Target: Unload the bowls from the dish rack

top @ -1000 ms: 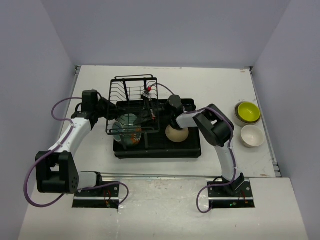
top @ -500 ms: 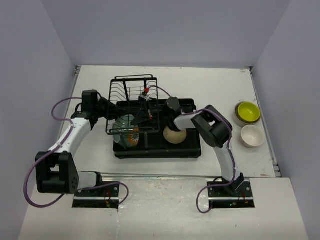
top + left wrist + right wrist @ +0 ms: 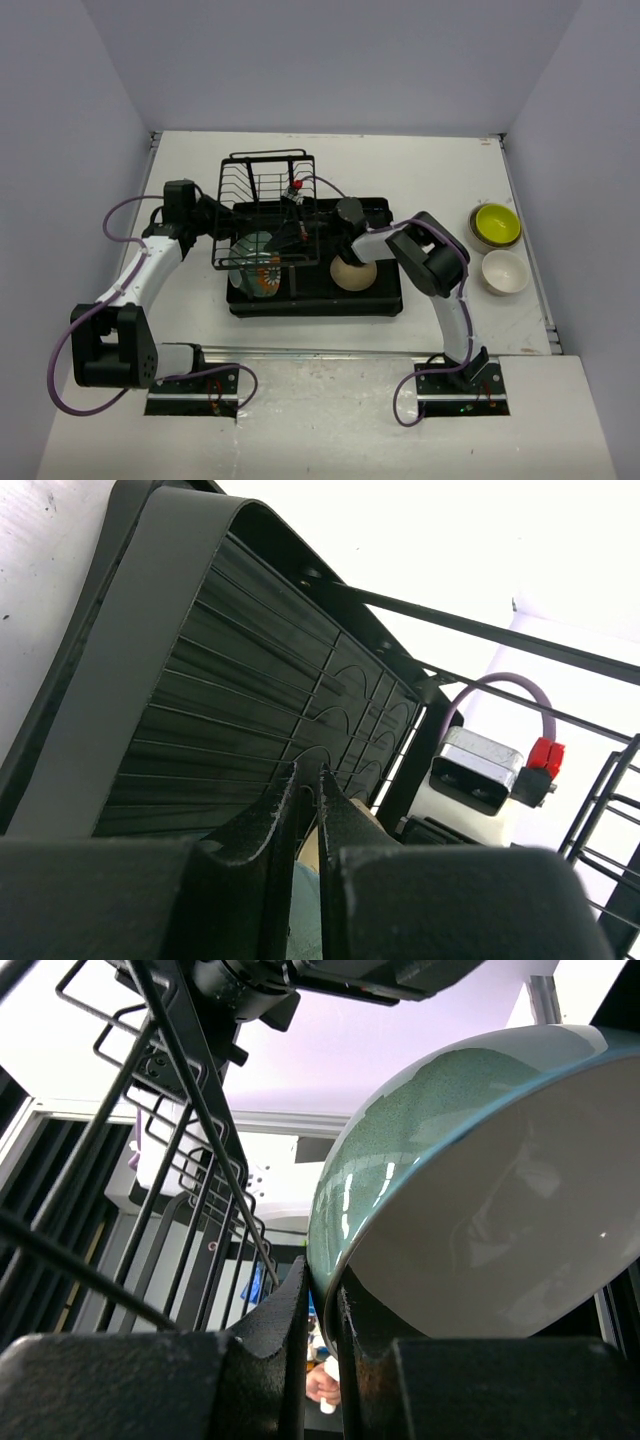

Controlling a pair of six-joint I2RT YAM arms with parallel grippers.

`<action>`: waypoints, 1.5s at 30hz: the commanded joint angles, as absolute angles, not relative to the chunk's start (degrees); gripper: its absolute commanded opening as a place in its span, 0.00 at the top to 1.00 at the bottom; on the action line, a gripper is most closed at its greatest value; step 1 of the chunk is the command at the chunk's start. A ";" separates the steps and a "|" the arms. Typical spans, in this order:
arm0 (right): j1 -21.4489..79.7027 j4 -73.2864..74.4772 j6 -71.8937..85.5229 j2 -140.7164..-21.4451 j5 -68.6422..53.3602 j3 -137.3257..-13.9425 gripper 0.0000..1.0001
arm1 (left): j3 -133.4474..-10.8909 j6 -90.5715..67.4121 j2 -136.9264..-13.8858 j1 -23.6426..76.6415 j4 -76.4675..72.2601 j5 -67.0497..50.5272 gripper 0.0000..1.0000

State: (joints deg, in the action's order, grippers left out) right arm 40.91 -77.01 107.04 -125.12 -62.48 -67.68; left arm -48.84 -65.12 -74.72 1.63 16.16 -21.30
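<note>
The teal bowl point(image 3: 255, 266) with an orange flower hangs tilted inside the wire holder point(image 3: 262, 182) of the black dish rack point(image 3: 312, 306). My right gripper point(image 3: 289, 244) is shut on its rim; in the right wrist view the fingertips point(image 3: 322, 1280) pinch the teal wall point(image 3: 400, 1140). My left gripper point(image 3: 228, 243) reaches in from the left, its jaws nearly closed point(image 3: 310, 770) with a teal sliver point(image 3: 305, 920) between them. A beige bowl point(image 3: 352, 272) lies upside down on the tray. A yellow-green bowl point(image 3: 495, 225) and a cream bowl point(image 3: 503, 272) sit on the table at right.
The rack's wires point(image 3: 180, 1110) cross close in front of the right gripper. The ribbed tray floor point(image 3: 230, 680) fills the left wrist view, with the right wrist camera point(image 3: 480, 775) facing it. The yellow-green bowl is stacked on another bowl. White walls enclose the table.
The teal bowl has shifted slightly down and toward the near side and tilted more, showing its flower. The right wrist has moved a little right; the left arm has barely moved.
</note>
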 commanded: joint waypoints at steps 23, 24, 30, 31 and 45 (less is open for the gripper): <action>36.12 -93.26 106.35 -122.87 -68.73 -64.25 1.00 | -45.70 -66.44 -71.98 0.97 14.24 -22.32 0.87; 36.04 -93.08 106.00 -122.52 -68.82 -64.42 1.00 | -45.88 -66.45 -72.16 0.88 14.15 -22.32 0.87; 35.86 -88.42 102.66 -120.59 -70.75 -64.25 1.00 | -45.88 -66.53 -72.51 0.79 13.71 -22.59 0.88; 35.86 -87.11 101.79 -120.15 -71.01 -64.34 1.00 | -45.88 -66.53 -72.60 0.79 13.71 -22.50 0.88; 33.58 -80.24 96.15 -116.89 -72.07 -63.46 1.00 | -46.41 -66.62 -72.95 0.70 13.54 -22.76 0.87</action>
State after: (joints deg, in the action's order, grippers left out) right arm 34.85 -77.10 99.29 -119.50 -71.05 -63.40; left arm -46.00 -65.98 -73.36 1.15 15.31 -21.30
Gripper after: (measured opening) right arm 0.122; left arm 0.123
